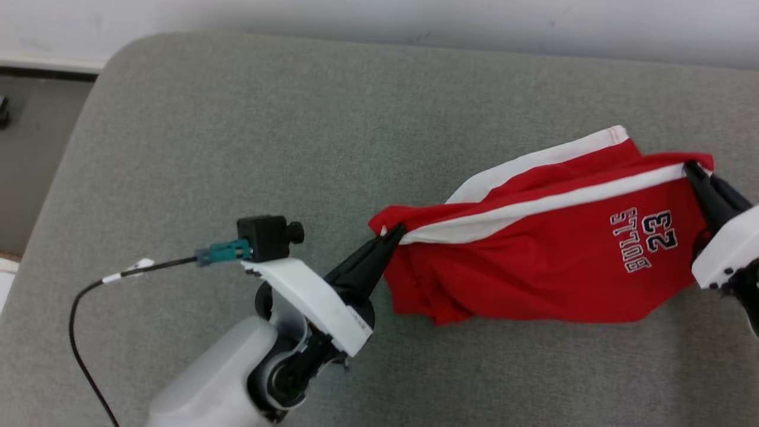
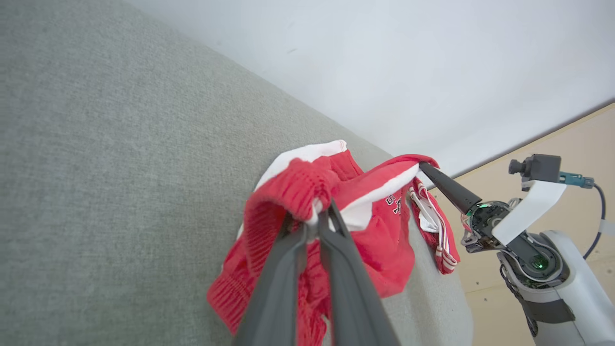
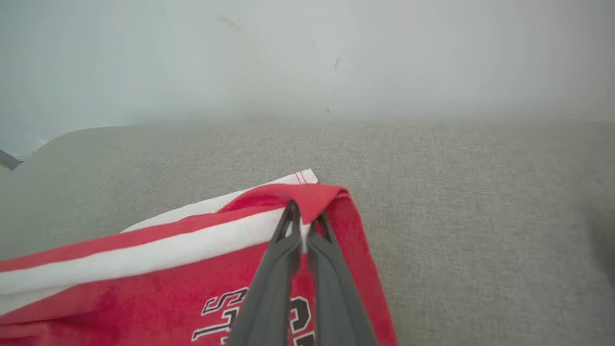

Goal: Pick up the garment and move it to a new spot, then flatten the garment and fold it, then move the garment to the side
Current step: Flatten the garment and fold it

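The garment is a pair of red shorts with white side stripes and "BULLS 23" printed on it, stretched across the right half of the grey cushion. My left gripper is shut on its left corner, by the ribbed waistband. My right gripper is shut on its upper right corner, on the edge of a white stripe. The cloth hangs taut between the two grips and sags below them. In the left wrist view the right gripper shows pinching the far corner.
The grey cushion's rounded left edge drops to a dark floor. A pale wall runs behind the cushion. A black cable trails from my left wrist camera. Bare cushion lies left of and behind the garment.
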Robot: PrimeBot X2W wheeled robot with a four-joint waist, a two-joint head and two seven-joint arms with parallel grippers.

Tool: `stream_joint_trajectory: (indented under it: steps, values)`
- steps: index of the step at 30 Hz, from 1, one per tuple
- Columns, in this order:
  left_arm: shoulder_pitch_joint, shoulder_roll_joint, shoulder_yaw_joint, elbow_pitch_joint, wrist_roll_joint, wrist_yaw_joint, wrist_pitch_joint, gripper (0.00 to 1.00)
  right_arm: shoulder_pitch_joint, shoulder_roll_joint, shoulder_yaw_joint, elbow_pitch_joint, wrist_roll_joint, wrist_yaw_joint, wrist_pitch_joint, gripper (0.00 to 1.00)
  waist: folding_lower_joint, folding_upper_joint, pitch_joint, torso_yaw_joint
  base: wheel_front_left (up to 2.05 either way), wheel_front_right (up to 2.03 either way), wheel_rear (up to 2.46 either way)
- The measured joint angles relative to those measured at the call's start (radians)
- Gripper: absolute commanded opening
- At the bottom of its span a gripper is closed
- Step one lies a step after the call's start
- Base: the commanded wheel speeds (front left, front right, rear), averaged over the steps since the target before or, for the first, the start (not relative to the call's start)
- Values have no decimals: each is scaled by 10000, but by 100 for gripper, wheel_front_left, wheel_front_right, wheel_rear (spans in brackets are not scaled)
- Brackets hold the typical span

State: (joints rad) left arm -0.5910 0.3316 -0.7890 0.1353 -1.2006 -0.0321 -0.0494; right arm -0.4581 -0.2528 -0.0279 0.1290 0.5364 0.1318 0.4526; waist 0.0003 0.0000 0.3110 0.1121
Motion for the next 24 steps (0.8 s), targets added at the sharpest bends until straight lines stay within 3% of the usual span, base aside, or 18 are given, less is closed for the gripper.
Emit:
stream_joint_trajectory:
  steps: [7,15,16,17,18,19,24]
  values:
    - [-1049,-754,-23,1214,-171,-309,359,0,-1472,42,228,993,-656,0,347,0,1,0,938,557,0,0,0]
    - [-1367,-1053,-63,1954,-169,-497,290,0,-1864,-25,431,1331,-717,0,297,0,0,0,1238,785,0,0,0]
    - [-1383,-1091,-44,1992,-176,-556,280,12,-1884,-36,431,1358,-719,0,253,16,0,0,1237,787,0,0,0]
    - [-1385,-1122,-50,2036,-186,-558,228,33,-1897,-38,435,1381,-719,0,209,42,0,0,1232,790,0,0,0]
    - [-1384,-1124,-63,2075,-180,-558,205,55,-1907,-36,430,1406,-719,0,174,96,0,0,1227,790,0,0,0]
    - [-1384,-1120,-77,2104,-140,-558,130,100,-1907,-42,420,1415,-723,0,81,100,0,0,1222,791,0,0,0]
    - [-1299,-1039,-205,2251,196,-165,-113,100,-1903,-75,326,1423,-761,0,-464,100,-1,0,1125,773,0,0,0]
